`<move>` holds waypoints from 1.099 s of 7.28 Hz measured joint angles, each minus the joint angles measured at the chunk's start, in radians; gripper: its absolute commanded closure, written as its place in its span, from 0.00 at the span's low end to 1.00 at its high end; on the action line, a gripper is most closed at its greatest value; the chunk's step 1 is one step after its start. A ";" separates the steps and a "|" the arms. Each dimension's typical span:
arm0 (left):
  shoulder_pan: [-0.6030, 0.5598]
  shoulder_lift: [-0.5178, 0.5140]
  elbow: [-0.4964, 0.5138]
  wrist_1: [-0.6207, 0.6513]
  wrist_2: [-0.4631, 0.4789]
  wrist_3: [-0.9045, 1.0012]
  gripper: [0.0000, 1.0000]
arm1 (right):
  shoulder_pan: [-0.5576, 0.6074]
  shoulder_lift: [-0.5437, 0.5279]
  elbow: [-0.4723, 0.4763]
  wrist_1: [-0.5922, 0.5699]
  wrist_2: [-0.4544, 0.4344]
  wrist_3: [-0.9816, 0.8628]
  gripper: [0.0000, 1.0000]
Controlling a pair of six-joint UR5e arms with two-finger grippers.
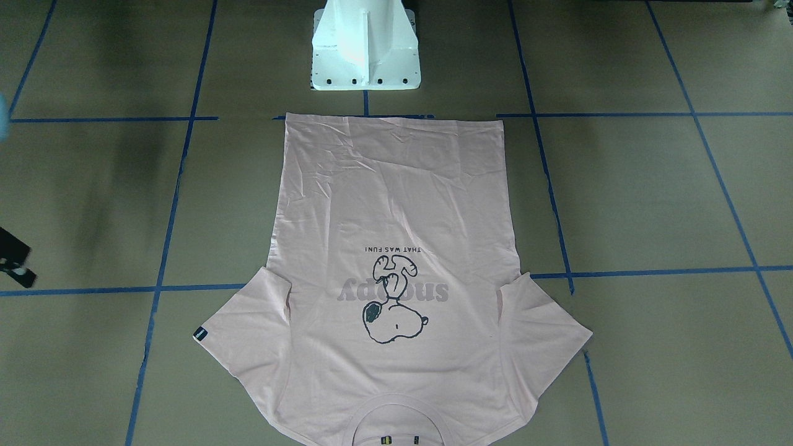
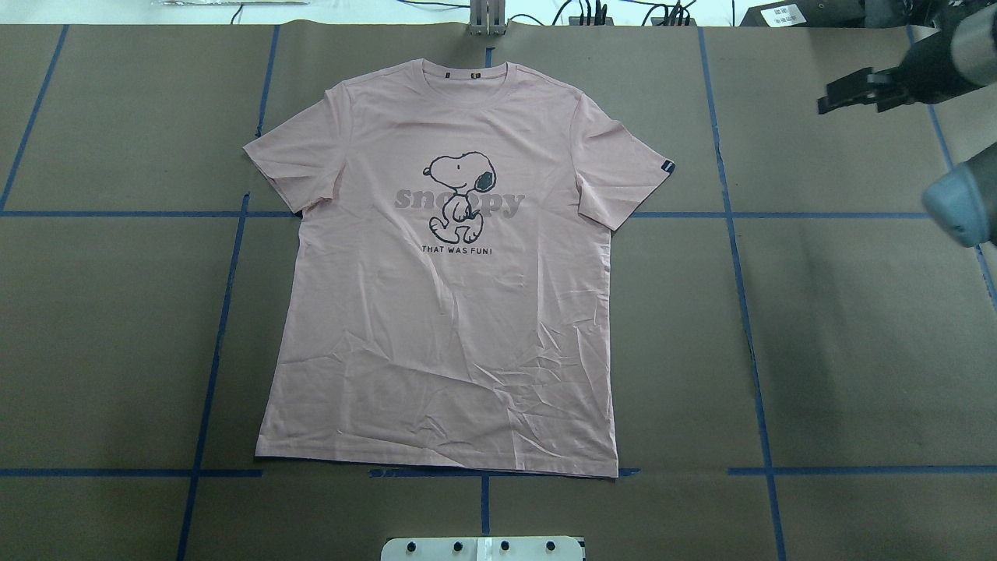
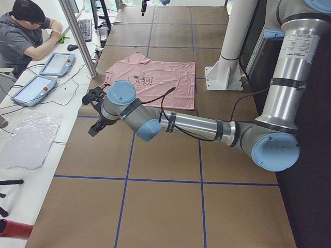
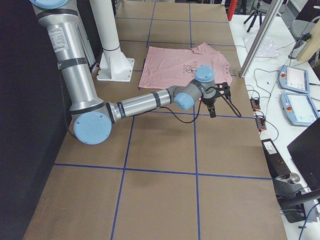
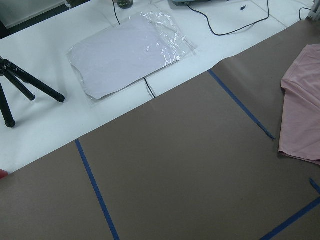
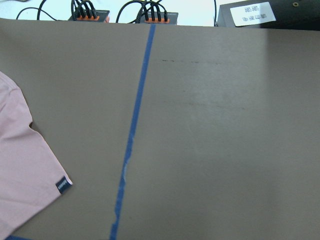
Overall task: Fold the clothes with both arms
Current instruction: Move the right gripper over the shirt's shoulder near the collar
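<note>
Brown paper (image 2: 857, 335) gridded with blue tape (image 2: 744, 296) covers the table; the pale pink T-shirt (image 2: 444, 335) lies flat at the centre of the overhead view, print side up, collar toward the top edge, hem toward the bottom, both sleeves spread out, light creases across its lower half; nothing is folded yet, so the task looks to be at its very start. The right gripper (image 2: 837, 92) hovers in the upper right of the overhead view, well apart from the shirt, jaws seemingly parted and holding nothing; the left gripper (image 3: 92, 113) shows only in the left side view, at centre left, over bare paper and apart from the cloth; whether it is parted or closed I cannot tell. Next, I judge, each arm must travel in to the garment and pinch an edge on its own side, likely at a sleeve or shoulder, low enough to catch the fabric.
</note>
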 measured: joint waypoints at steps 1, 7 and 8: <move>0.004 0.001 0.000 -0.005 0.001 0.000 0.00 | -0.107 0.057 -0.050 0.055 -0.124 0.131 0.20; 0.008 0.018 -0.001 -0.043 0.001 0.003 0.00 | -0.344 0.186 -0.232 0.132 -0.440 0.289 0.38; 0.008 0.018 -0.002 -0.045 0.001 0.004 0.00 | -0.347 0.191 -0.247 0.133 -0.444 0.289 0.40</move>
